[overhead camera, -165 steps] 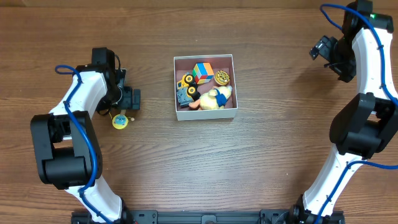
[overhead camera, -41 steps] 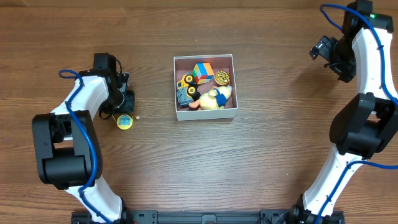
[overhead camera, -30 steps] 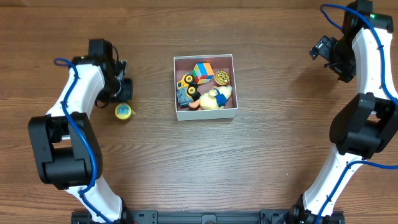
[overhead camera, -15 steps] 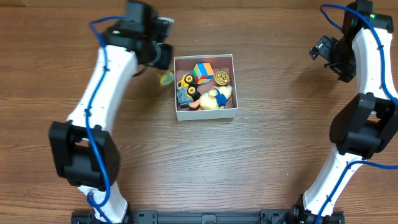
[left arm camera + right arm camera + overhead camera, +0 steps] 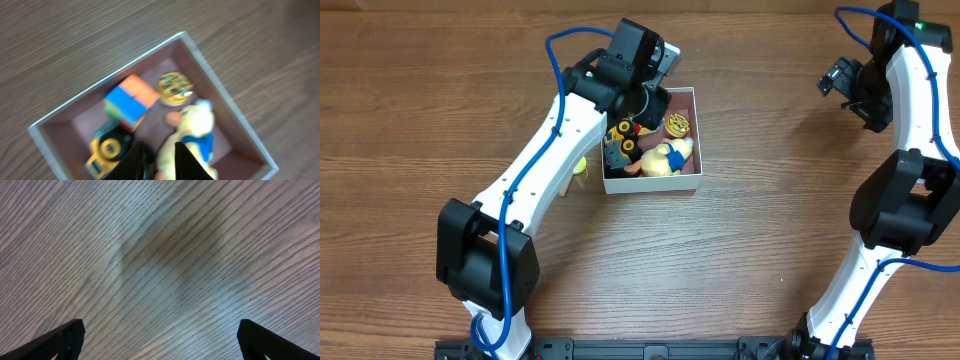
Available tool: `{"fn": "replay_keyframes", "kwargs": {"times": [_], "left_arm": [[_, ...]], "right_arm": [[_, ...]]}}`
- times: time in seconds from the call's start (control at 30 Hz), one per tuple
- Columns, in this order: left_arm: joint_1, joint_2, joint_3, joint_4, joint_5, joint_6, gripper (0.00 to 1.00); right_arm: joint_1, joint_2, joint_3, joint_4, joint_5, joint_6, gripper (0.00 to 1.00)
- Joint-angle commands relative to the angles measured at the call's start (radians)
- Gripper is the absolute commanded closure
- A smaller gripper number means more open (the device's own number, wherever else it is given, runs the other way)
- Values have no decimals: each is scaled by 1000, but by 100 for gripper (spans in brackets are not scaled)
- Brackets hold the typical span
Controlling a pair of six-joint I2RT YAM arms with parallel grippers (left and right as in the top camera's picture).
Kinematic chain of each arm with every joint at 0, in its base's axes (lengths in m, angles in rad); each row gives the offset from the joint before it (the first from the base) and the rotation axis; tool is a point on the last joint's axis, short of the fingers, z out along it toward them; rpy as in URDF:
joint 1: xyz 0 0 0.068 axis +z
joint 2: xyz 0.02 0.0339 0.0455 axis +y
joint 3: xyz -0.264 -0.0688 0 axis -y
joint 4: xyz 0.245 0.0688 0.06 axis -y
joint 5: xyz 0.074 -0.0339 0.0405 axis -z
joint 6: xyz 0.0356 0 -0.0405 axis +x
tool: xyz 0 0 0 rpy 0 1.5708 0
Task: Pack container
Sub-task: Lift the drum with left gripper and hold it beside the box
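Wood-grain tabletop, brown, under both arms. Square shallow white-walled container [image 5: 655, 185] with mauve floor is sitting near centre, slightly toward 12 o'clock. It is holding a multicoloured cube [image 5: 131, 100], a yellow toy truck [image 5: 107, 150], a gold disc [image 5: 174, 87] and a cream plush with a blue patch [image 5: 192, 132].

Left pincer [image 5: 157, 146] is hovering over the container's 10 o'clock part. Its fingers are sitting nearly together with a slim gap and nothing visible between them. Right pincer [image 5: 160, 332] is hanging wide open and empty over bare wood at 2 o'clock.

A small yellow round toy [image 5: 580, 166] is lying outside, just beside the container's 9 o'clock wall and partly hidden by the left arm.

Judgement: that stray toy is the step in hand. To do it well:
- spread the fingers before descending
- come straight down over the toy and close across its body
- lift clear of the thin wall
- release low over bare mauve floor, so nothing is bouncing out or nudging the container.
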Motion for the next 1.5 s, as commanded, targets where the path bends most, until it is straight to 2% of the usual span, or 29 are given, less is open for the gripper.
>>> {"fn": "replay_keyframes", "kwargs": {"times": [0.0, 0.07, 0.1, 0.13, 0.17, 0.33, 0.47, 0.63, 0.77, 0.97, 1.2, 1.37, 1.47], "left_arm": [[47, -2, 25, -49, -209, -134, 75], [79, -3, 25, -77, -240, -172, 72], [104, -4, 25, -97, -239, -186, 66], [124, -5, 25, -115, -236, -198, 48], [140, -6, 25, -130, -235, -206, 44], [232, -8, 25, -267, -232, -223, 43], [277, -10, 25, -374, -217, -127, 42], [311, -10, 0, -464, -82, 1, 39], [312, -10, -90, -429, -82, 2, 38], [306, -10, -292, -261, -49, 2, 38], [289, -10, -341, -208, -49, 74, 36], [276, -9, -379, -155, -52, 118, 26], [274, -9, -416, -116, -49, 121, 24]], "right_arm": [[2, -5, -3, 3, 2, -3, 0], [2, -5, -3, 3, 2, -2, 0], [2, -5, -3, 3, 2, -3, 0], [2, -5, -3, 3, 2, -2, 0], [2, -5, -3, 3, 2, -3, 0], [2, -5, -3, 3, 2, -3, 0], [2, -5, -3, 3, 2, -2, 0], [2, -5, -3, 3, 2, -3, 0], [2, -5, -3, 3, 2, -3, 0], [2, -5, -3, 3, 2, -3, 0], [2, -5, -3, 3, 2, -3, 0], [2, -5, -3, 3, 2, -2, 0], [2, -5, -3, 3, 2, -2, 0]]}}
